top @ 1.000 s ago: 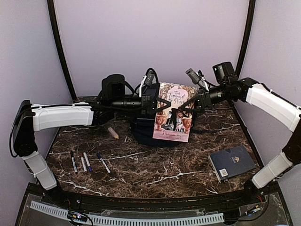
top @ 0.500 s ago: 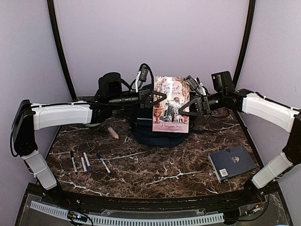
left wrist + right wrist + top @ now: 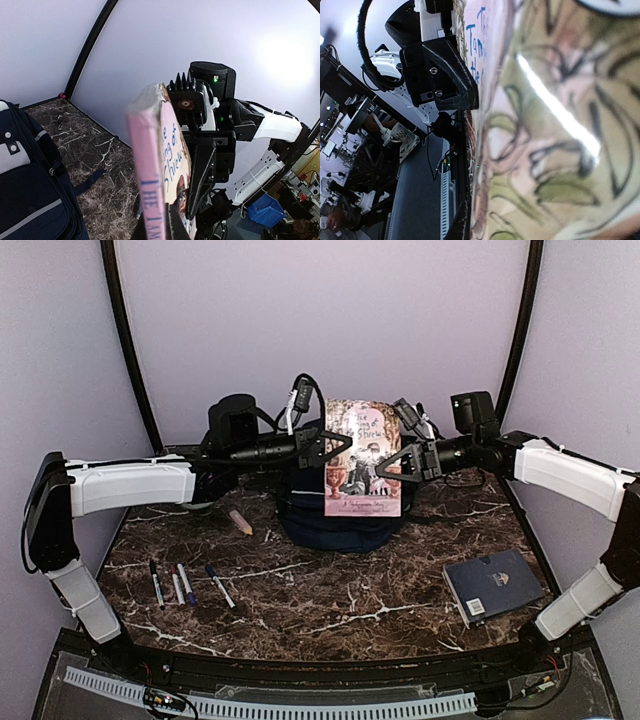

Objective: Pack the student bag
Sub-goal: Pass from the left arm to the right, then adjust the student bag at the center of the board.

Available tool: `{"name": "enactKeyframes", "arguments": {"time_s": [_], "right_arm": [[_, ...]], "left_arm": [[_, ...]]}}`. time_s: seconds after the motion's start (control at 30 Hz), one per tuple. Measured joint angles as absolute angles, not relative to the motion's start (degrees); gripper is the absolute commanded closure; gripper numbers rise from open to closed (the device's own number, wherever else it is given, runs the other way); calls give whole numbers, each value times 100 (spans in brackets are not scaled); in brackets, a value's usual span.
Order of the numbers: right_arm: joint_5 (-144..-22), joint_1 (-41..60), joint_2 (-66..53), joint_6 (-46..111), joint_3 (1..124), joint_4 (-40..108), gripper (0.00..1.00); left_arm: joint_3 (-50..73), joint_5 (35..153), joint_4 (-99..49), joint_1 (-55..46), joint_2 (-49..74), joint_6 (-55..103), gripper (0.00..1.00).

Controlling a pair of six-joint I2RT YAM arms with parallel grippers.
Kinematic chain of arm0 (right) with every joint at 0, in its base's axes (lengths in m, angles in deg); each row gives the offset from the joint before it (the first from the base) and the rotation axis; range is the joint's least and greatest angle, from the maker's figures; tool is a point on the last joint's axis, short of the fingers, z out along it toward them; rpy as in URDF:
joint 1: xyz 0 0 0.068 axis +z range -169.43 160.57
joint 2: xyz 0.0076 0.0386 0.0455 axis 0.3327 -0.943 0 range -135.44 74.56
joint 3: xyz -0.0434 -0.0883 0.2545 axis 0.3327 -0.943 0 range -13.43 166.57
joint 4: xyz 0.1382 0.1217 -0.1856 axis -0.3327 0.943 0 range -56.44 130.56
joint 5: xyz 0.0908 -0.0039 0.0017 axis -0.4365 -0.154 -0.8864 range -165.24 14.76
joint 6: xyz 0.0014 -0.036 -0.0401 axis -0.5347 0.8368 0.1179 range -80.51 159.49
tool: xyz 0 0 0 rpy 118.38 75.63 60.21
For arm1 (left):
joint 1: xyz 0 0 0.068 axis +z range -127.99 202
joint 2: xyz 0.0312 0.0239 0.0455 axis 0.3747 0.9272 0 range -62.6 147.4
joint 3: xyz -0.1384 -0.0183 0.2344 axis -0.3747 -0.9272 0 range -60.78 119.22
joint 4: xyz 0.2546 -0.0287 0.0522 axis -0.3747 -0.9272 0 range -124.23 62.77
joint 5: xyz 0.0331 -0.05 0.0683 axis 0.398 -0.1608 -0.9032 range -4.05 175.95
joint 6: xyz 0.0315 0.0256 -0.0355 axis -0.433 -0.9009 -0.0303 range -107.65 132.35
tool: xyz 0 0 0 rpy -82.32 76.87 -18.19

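Note:
A pink illustrated paperback book (image 3: 362, 455) hangs upright in the air above the student bag (image 3: 335, 525), a navy backpack lying at the back middle of the table. My left gripper (image 3: 335, 448) is shut on the book's left edge, and its pink spine (image 3: 150, 175) fills the left wrist view beside the bag (image 3: 30, 200). My right gripper (image 3: 392, 462) is shut on the book's right edge. Its dark finger (image 3: 202, 165) lies across the cover. In the right wrist view the cover (image 3: 560, 125) fills the right half of the frame, with the left gripper's finger (image 3: 445, 75) on the far edge.
A dark blue hardcover book (image 3: 495, 585) lies at the front right. Several pens (image 3: 185, 583) lie at the front left, and a short tan stub (image 3: 240, 522) sits behind them. Black curved posts (image 3: 130, 340) flank the purple back wall.
My right gripper has shut on the book's right edge. The book has risen a little and turned from tilted to upright. The left gripper kept its hold.

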State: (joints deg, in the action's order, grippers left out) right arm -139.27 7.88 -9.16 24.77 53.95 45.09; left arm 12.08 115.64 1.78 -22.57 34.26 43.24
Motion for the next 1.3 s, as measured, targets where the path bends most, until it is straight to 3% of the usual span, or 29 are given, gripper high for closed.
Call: {"name": "enactKeyframes", "arguments": {"time_s": [0.17,0.33,0.4,0.5,0.63,0.9,1.2,1.3], "right_arm": [[-13603,764,-925,2547,5395,4597,100],[-13428,720,-943,2641,5395,4715,100],[-13312,600,-945,2713,5395,4841,100],[-13041,248,-945,3021,5408,5189,100],[-12585,-281,-945,3646,5412,5757,100],[-11737,-1009,-219,4238,4339,5891,100],[-11245,-1039,174,4568,4151,5893,100],[-11225,-1039,170,4606,4112,5899,100]], "left_arm": [[1164,11498,185,-2257,3415,4320,96],[1160,11326,88,-2253,3415,4219,53],[1162,11177,-86,-2229,3415,4090,45],[1267,10878,-716,-2196,3417,3730,41],[1966,10390,-1920,-2176,3693,2962,47],[3359,9835,-3857,-2183,4912,1257,83],[4054,9483,-5271,-2253,5935,68,91],[4051,9223,-5581,-2253,5972,-106,88]]}}
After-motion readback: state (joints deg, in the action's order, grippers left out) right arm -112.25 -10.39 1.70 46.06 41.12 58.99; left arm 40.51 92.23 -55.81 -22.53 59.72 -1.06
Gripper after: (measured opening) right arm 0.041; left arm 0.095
